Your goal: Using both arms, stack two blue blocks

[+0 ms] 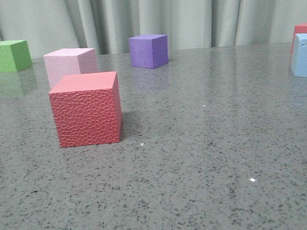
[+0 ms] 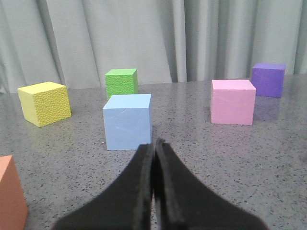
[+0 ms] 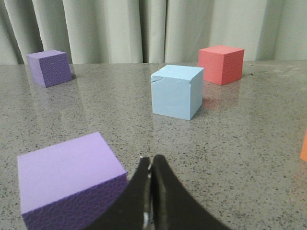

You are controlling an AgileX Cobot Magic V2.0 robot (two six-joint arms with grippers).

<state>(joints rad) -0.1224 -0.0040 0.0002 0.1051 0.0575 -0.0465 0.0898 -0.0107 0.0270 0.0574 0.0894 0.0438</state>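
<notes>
This looks like a robot test bench in a lab rather than a home or shop. A polished grey speckled stone tabletop [image 1: 199,159] fills the whole front view, glossy enough to mirror the things on it, and a plain pale grey-green curtain [image 1: 199,14] hangs in folds right behind its far edge, closing off any room beyond. The only things set out are plain foam cubes, spaced well apart like test pieces: a textured red cube [image 1: 85,109] near left, a pink cube [image 1: 70,64] behind it, a green cube [image 1: 9,55] far left, a purple cube [image 1: 148,50] at the far edge.
</notes>
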